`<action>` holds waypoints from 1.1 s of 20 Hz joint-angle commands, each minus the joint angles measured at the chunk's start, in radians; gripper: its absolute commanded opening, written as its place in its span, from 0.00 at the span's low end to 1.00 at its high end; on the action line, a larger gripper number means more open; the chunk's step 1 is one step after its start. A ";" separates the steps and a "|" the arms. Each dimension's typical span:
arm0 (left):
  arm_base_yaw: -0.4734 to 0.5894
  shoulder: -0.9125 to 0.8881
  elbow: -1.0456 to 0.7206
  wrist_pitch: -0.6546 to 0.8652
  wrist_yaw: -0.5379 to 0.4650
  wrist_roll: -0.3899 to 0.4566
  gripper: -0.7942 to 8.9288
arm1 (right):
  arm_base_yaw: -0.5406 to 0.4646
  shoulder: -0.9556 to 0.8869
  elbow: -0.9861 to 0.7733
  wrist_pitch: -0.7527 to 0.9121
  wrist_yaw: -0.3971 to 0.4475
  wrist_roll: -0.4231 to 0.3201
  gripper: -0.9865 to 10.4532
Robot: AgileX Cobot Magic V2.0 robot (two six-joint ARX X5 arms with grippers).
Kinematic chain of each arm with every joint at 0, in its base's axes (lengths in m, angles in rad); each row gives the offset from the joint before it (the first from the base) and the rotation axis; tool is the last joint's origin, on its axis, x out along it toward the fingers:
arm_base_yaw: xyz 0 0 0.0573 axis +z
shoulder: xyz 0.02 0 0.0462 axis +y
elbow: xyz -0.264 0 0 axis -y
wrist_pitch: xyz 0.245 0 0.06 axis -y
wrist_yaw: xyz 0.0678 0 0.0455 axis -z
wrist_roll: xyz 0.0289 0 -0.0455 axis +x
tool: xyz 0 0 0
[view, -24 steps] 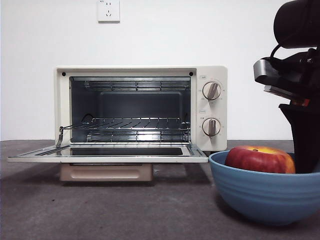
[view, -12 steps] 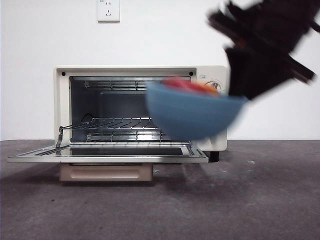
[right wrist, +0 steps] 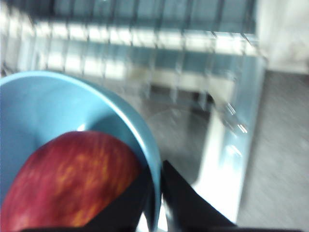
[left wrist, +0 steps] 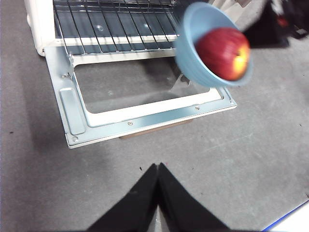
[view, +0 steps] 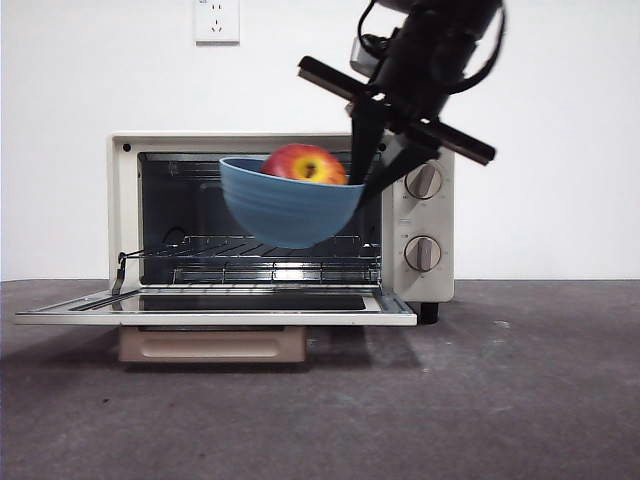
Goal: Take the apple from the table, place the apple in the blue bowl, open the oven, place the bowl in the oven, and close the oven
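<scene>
The blue bowl (view: 288,208) hangs in the air in front of the open oven (view: 280,215), above its lowered door (view: 215,305). The red apple (view: 303,164) lies inside it. My right gripper (view: 366,175) is shut on the bowl's right rim, one finger inside and one outside, as the right wrist view shows at the bowl (right wrist: 58,111) and apple (right wrist: 72,183). From the left wrist I see the bowl (left wrist: 193,53) with the apple (left wrist: 222,53) over the door's corner. My left gripper (left wrist: 158,166) is shut, empty, over the table (left wrist: 241,159) before the door.
The oven's wire rack (view: 265,248) sits at mid height inside the cavity. Two knobs (view: 423,181) are on the oven's right panel. A white wall with a socket (view: 217,20) stands behind. A pale edge (left wrist: 289,220) shows at the table's corner.
The right gripper has lifted the bowl with the apple off the table at the right and carried it left and up, to the oven's opening.
</scene>
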 commanded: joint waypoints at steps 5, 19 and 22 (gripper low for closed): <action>-0.021 0.003 0.005 0.012 0.003 0.006 0.09 | 0.019 0.109 0.119 0.065 0.074 0.192 0.09; -0.048 -0.001 0.005 0.011 0.003 0.006 0.09 | 0.020 0.156 0.121 0.179 0.227 0.383 0.09; -0.048 -0.001 0.005 0.011 0.003 0.006 0.09 | 0.019 0.156 0.121 0.180 0.248 0.383 0.09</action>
